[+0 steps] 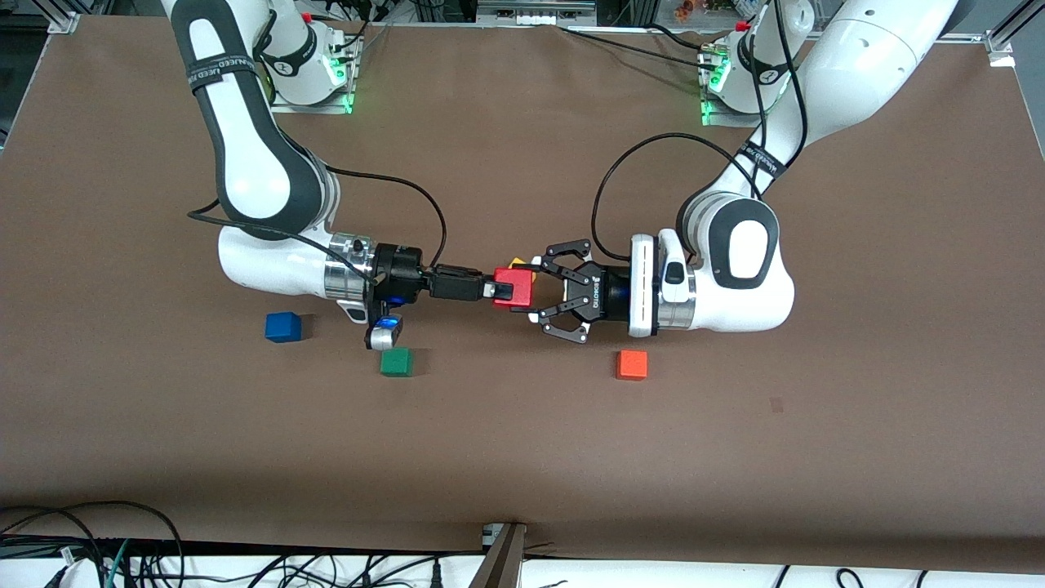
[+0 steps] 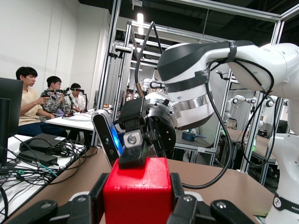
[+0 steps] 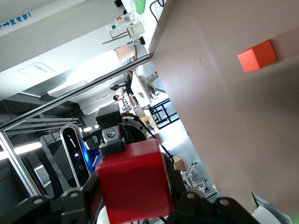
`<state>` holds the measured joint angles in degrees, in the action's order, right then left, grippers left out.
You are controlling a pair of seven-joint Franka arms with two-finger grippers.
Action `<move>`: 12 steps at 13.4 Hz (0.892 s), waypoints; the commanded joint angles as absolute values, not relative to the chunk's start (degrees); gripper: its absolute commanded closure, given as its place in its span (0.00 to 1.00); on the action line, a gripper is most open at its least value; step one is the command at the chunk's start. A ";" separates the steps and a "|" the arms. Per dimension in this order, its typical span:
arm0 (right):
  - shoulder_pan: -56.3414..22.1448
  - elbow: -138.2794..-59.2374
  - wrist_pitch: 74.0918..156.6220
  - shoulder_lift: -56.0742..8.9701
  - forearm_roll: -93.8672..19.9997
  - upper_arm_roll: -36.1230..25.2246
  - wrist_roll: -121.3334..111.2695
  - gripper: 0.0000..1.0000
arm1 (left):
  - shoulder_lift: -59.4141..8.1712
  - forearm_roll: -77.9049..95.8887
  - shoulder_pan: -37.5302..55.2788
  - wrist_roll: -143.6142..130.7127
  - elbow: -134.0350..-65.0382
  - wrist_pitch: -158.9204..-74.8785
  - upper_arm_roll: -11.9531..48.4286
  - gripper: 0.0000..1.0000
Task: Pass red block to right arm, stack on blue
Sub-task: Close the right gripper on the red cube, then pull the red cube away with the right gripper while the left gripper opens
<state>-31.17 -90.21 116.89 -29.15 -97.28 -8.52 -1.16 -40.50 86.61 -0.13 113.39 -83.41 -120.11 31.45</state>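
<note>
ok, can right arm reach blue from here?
Likely yes. Blue sits in the open toward the right arm's end, nothing on it; green lies apart. But right gripper is still open around red, which left gripper holds, so right must back off first.

Legible markings are few. The left gripper [image 1: 540,287] carries white lettering reading "ROBOTIQ" on its black body, between the linkage fingers and the white wrist disc. A black strap [image 1: 214,70] around the right arm's upper link bears white lettering, not readable with confidence. A like strap [image 1: 763,161] on the left arm is also illegible.
</note>
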 commanded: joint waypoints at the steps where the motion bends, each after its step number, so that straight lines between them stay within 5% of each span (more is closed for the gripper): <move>1: -30.68 -90.26 116.81 -29.00 -98.44 -8.70 -0.97 1.00 | -40.69 87.89 -0.35 115.31 -82.44 -120.15 31.55 0.00; 12: -25.40 -89.83 111.36 -28.13 -85.20 -9.23 -1.49 1.00 | -39.29 82.03 -1.14 101.46 -82.35 -119.97 31.11 0.00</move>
